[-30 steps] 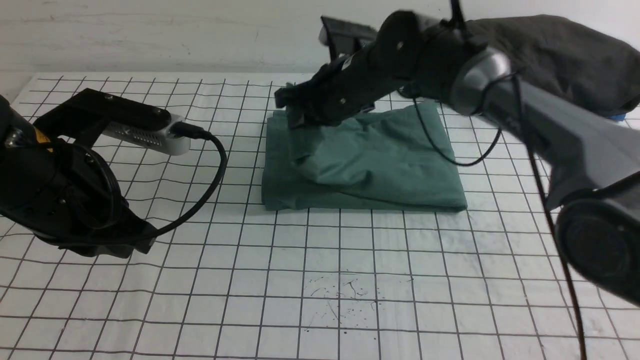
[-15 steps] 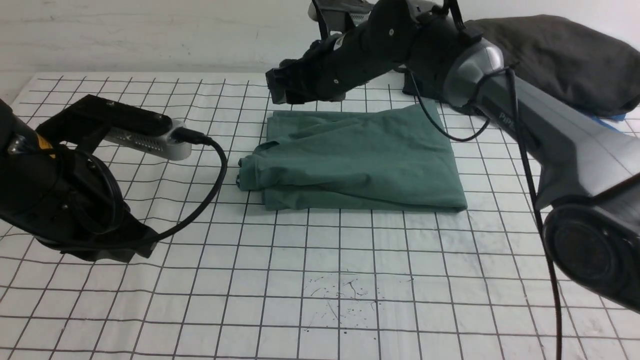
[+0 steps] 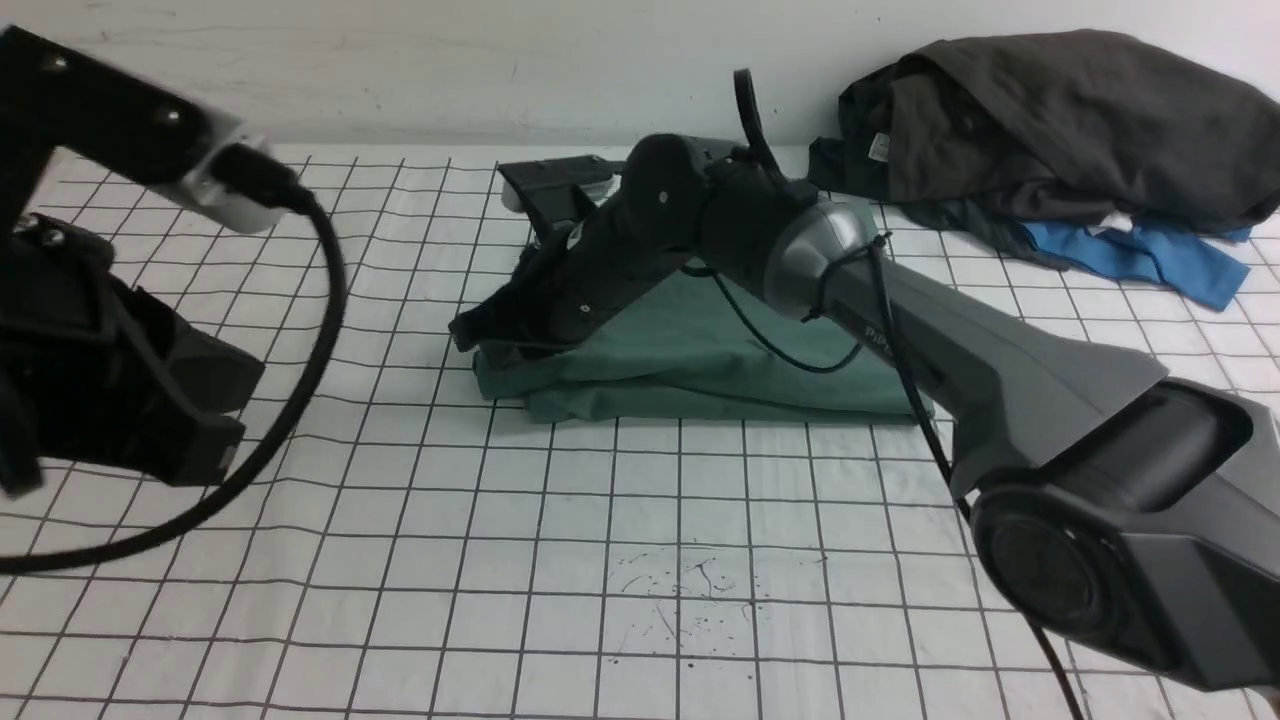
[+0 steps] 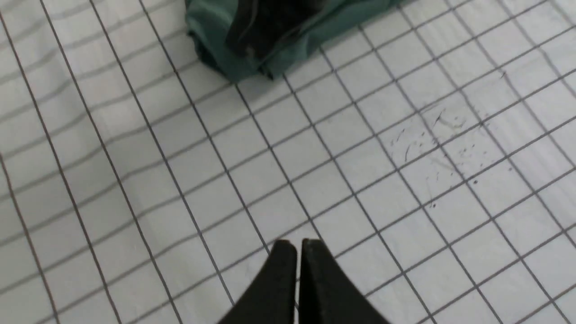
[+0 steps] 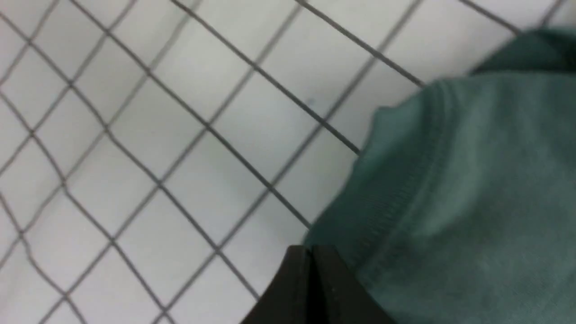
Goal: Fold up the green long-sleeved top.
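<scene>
The green long-sleeved top (image 3: pixel 720 350) lies folded in a rough rectangle in the middle of the grid mat. My right arm reaches across it, and my right gripper (image 3: pixel 468 338) sits low at its left edge. In the right wrist view the right gripper (image 5: pixel 310 250) is shut, its tips right at the ribbed edge of the top (image 5: pixel 450 202), with no cloth seen between the jaws. My left gripper (image 4: pixel 297 245) is shut and empty above bare mat, well short of the top (image 4: pixel 216 40). The left arm (image 3: pixel 120 380) is at the far left.
A pile of dark grey garments (image 3: pixel 1060 120) with a bright blue garment (image 3: pixel 1150 255) lies at the back right. The white grid mat (image 3: pixel 400 560) covers the table, with small pen marks (image 3: pixel 690 590) near the front middle.
My right gripper let go of the raised fold, lifted, then came down and left to the top's left edge. The left arm has risen.
</scene>
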